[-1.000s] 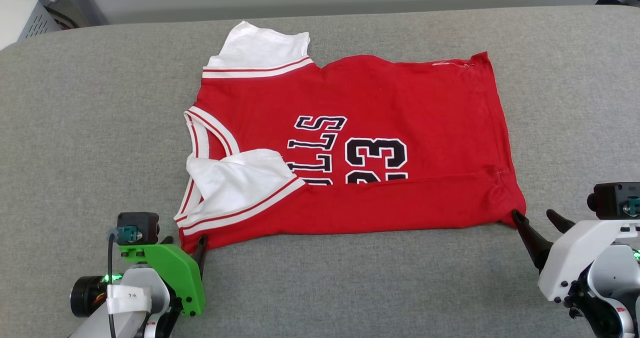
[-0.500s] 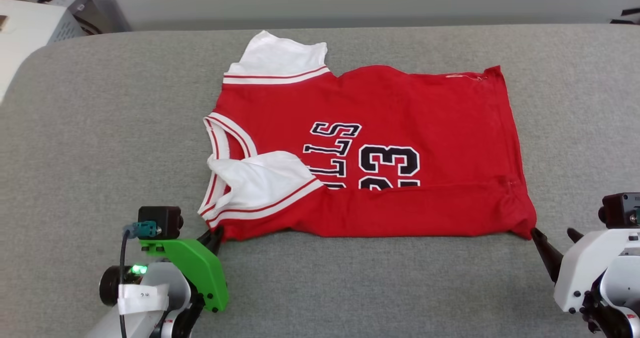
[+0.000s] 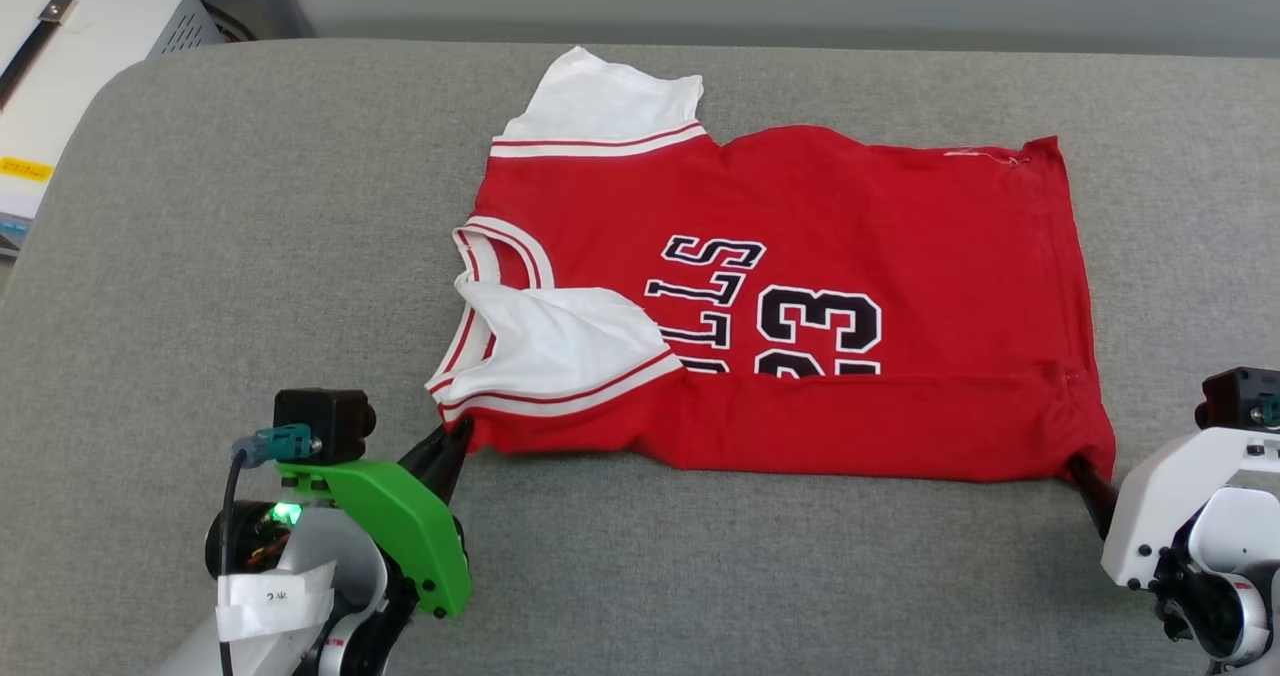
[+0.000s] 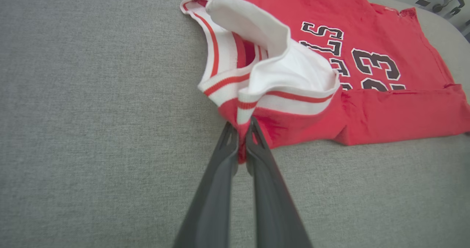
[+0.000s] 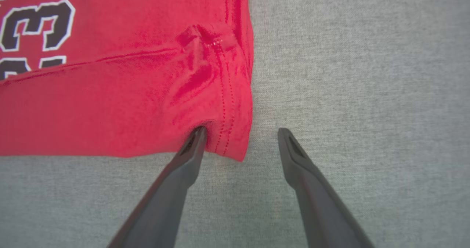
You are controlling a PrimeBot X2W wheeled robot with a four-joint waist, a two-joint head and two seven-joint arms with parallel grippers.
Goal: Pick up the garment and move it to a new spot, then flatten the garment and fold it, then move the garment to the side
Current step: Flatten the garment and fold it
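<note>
The red garment (image 3: pixel 800 206) with white sleeves lies flat on the grey table (image 3: pixel 250 206), collar to the left and hem to the right. Its near edge is folded over the lettering and number. My left gripper (image 3: pixel 455 438) is shut on the near-left corner; in the left wrist view red cloth (image 4: pixel 404 108) is pinched between the fingertips of that gripper (image 4: pixel 242 130), with the white sleeve (image 4: pixel 290 68) bunched above. My right gripper (image 5: pixel 241 130) stands open astride the near-right hem corner of the shirt (image 5: pixel 110 94), its left finger (image 5: pixel 191 149) touching the cloth. The head view shows this right gripper (image 3: pixel 1095 481) at the corner.
A white equipment case (image 3: pixel 60 66) stands beyond the table's rounded far-left corner. Bare grey cloth surface stretches left of the shirt and along the near edge (image 3: pixel 750 576) between the two arms.
My left gripper has gone from open to shut on the shirt's near-left corner. The right gripper stays open at the hem corner. The head camera has turned, shifting the whole picture.
</note>
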